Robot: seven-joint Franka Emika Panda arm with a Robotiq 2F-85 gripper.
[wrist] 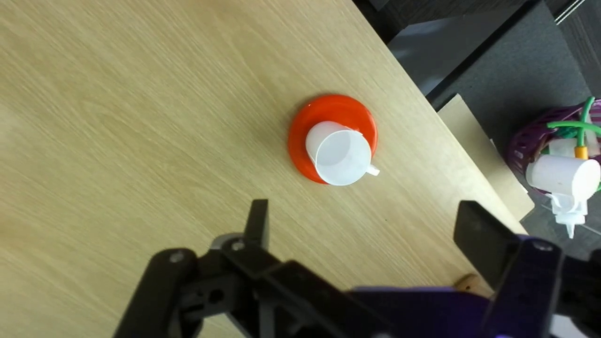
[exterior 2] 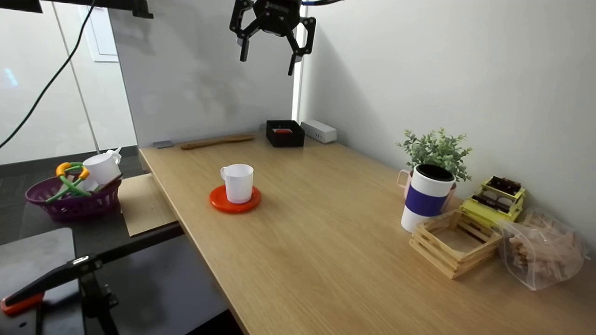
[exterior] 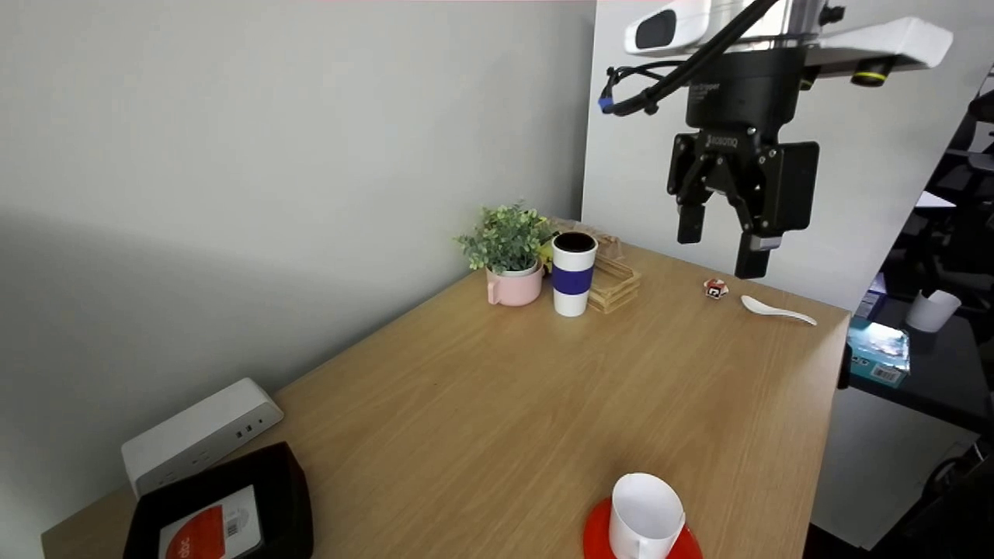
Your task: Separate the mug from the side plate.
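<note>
Mug [exterior 2: 239,184] upright on side plate [exterior 2: 219,200] nr edge of tbl [exterior 2: 326,242], prob. set saucer-style to sit stable, so not separated yet. Gripper [exterior 2: 267,68] high over tbl, jaws spread w/ nothing btwn, likely to straddle mug on approach.

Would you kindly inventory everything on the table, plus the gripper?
mug: one, white, on plate
plate: one, red, under mug
tumbler: one, white/blue, near plant
plant: one, green, near wall
cup: one, pink, near plant
crate: one, tan, near tumbler
container: one, yellow, near crate
bag: one, clear, near crate
spoon: one, white, table corner
object: one, red/white, near spoon
tray: one, black, beside box
packet: one, red/white, in tray
box: one, white, near wall
stick: one, brown, table end
slab: one, grey, near stick
gripper: one, black, above table
</note>
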